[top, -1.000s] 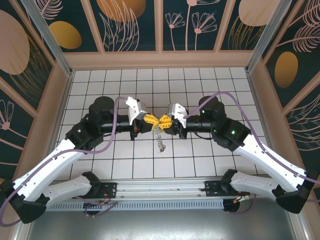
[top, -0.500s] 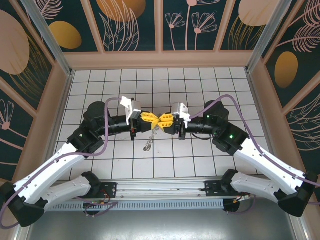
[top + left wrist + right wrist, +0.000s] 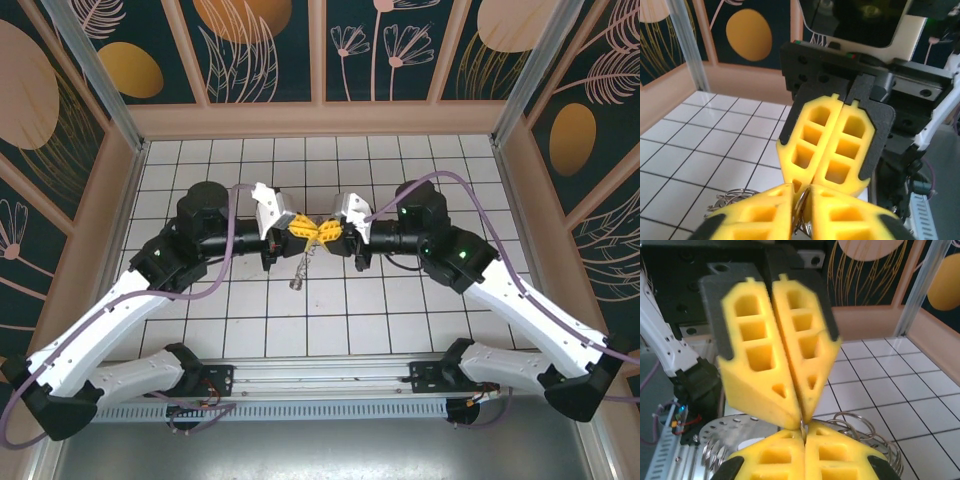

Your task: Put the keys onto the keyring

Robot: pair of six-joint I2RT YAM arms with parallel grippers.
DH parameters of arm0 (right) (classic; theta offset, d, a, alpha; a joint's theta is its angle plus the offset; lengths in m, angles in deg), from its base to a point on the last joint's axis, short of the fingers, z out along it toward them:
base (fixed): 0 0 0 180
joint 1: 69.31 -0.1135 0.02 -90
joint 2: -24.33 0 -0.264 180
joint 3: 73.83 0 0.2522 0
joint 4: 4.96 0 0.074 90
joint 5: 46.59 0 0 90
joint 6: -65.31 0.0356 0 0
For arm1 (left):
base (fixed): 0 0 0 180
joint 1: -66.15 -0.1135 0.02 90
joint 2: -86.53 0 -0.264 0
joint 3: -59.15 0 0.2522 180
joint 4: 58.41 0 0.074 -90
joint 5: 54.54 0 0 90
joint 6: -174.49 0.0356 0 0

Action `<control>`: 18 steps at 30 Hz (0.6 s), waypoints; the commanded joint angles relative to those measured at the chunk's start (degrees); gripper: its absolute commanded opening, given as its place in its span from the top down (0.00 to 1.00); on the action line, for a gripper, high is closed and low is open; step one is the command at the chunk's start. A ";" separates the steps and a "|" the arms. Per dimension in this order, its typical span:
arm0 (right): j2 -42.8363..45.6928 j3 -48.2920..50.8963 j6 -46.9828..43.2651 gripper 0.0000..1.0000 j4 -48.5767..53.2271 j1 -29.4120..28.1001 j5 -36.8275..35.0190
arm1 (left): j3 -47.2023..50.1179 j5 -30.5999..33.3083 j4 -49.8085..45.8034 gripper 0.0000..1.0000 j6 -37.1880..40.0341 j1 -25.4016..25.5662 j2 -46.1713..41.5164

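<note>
Both grippers meet tip to tip above the middle of the tiled floor. From that point the keyring (image 3: 302,268), a bunch of thin grey metal loops, hangs down to the lower left. My left gripper (image 3: 305,229) (image 3: 803,201) is opening its yellow fingers, with a small gap between them. My right gripper (image 3: 328,232) (image 3: 803,434) is shut, with a thin metal edge of the keyring (image 3: 856,421) pinched at its tips. The keys are hidden; I cannot pick one out among the metal.
A perforated metal piece (image 3: 725,429) of the bunch hangs left of my right fingers. White tiled floor (image 3: 400,310) lies below, with tan walls (image 3: 320,120) all round. Purple cables (image 3: 232,225) loop over both wrists.
The joined grippers have moved slightly toward the back wall. The hanging keyring has swung from straight below them toward the lower left.
</note>
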 commanded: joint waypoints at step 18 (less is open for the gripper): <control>-2.40 -8.17 -6.63 1.00 9.18 -0.48 1.05 | 0.45 -1.55 -2.89 1.00 3.55 0.62 0.81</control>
